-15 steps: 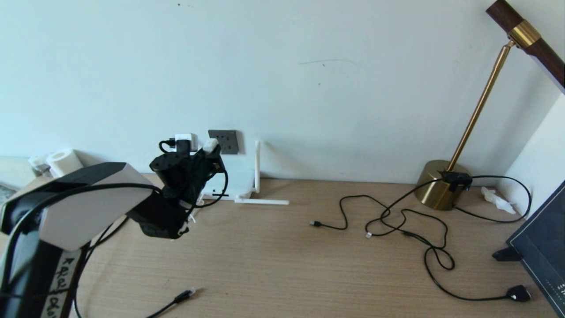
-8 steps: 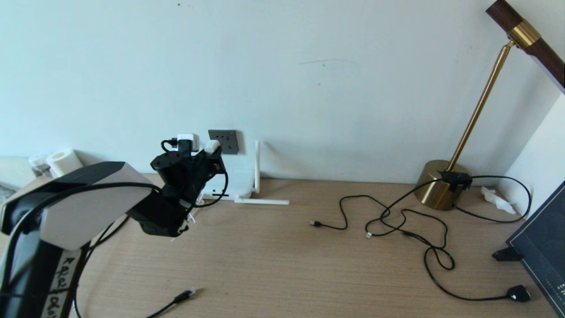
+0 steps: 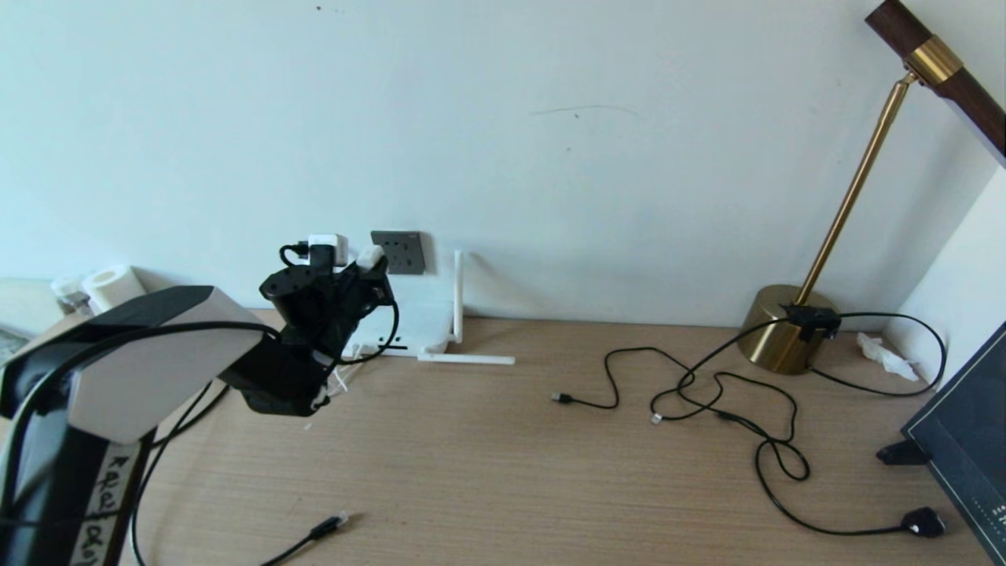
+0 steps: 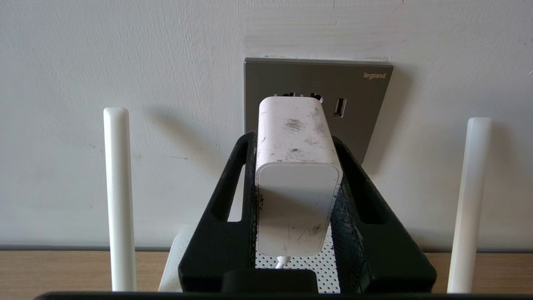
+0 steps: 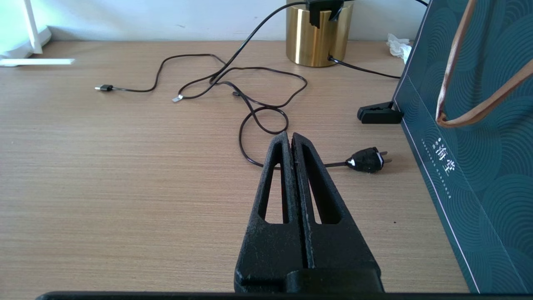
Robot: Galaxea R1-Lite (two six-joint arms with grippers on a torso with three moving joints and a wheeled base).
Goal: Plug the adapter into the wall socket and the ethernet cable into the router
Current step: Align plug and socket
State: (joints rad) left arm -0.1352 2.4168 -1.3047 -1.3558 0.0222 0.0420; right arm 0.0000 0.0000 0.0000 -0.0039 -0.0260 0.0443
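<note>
**Adapter held short of the socket**

Left claw (image 4: 297,183) clamped on the adapter (image 4: 296,175), one black finger (image 4: 233,196) against each side. Adapter nose-first toward the socket (image 4: 362,108), front end still short of the grey plate's pin holes; not plugged in. Thin white cord leaving the adapter's rear end, down between the fingers. Socket (image 3: 398,251) low on the wall, just above the router (image 3: 416,322). Router flat on the tabletop (image 3: 503,472) against the wall, directly under the claw; two antennas (image 4: 118,196) upright on either side of the claw in the left wrist view, another lying flat on the tabletop in the head view. Ethernet cable (image 3: 326,527) loose at the near edge of the tabletop, plug end free, well apart from the router.

Right claw (image 5: 293,143) pressed fully closed on nothing, hanging over the right part of the tabletop. Beyond it, thin black cords (image 5: 250,96) tangled, a black plug (image 5: 366,160), a brass lamp base (image 5: 318,35) by the wall, a dark green bag (image 5: 479,137) at the right.
</note>
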